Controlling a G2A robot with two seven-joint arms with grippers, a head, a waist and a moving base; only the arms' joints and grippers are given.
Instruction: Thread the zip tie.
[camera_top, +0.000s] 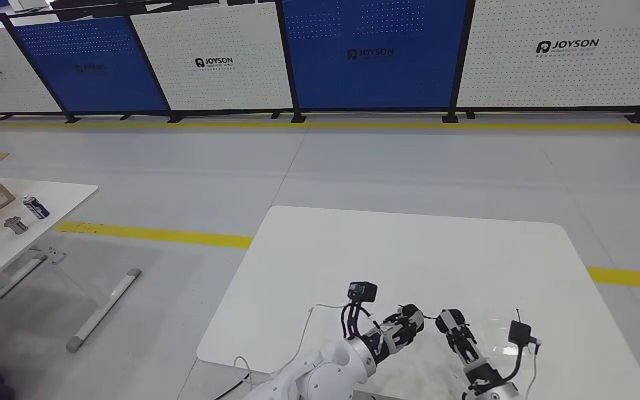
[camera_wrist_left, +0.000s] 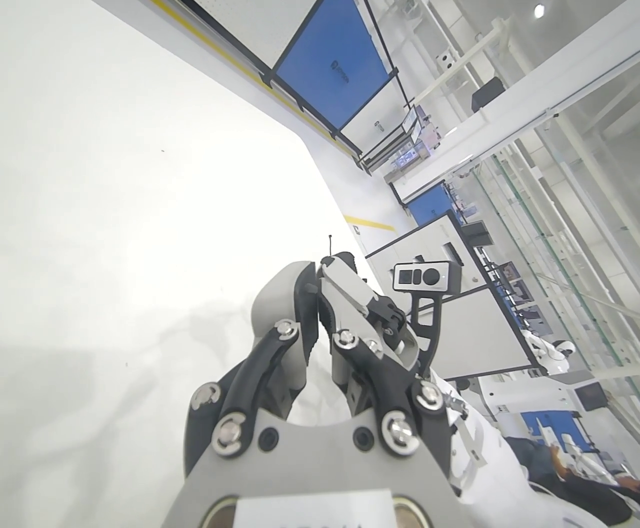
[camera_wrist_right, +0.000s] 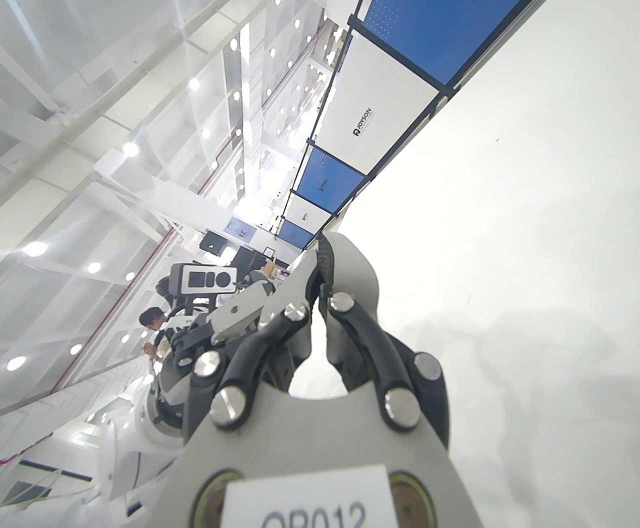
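The zip tie (camera_top: 427, 318) is a thin black strand running between my two grippers, high over the near part of the white table (camera_top: 420, 250). My left gripper (camera_top: 412, 318) is shut on it. In the left wrist view the fingers (camera_wrist_left: 280, 300) are pressed together and a short black tip of the zip tie (camera_wrist_left: 330, 243) pokes out past them. My right gripper (camera_top: 443, 321) faces it a few centimetres away, shut as well (camera_wrist_right: 322, 242). The tie is hidden between its pads. The left gripper (camera_wrist_right: 235, 310) sits just beyond the right one in the right wrist view.
The table's far half and both sides lie bare. Its near edge (camera_top: 215, 360) is just behind the arms. A second white table (camera_top: 40, 205) with small items stands far to the left. Blue and white panels (camera_top: 375, 55) line the back.
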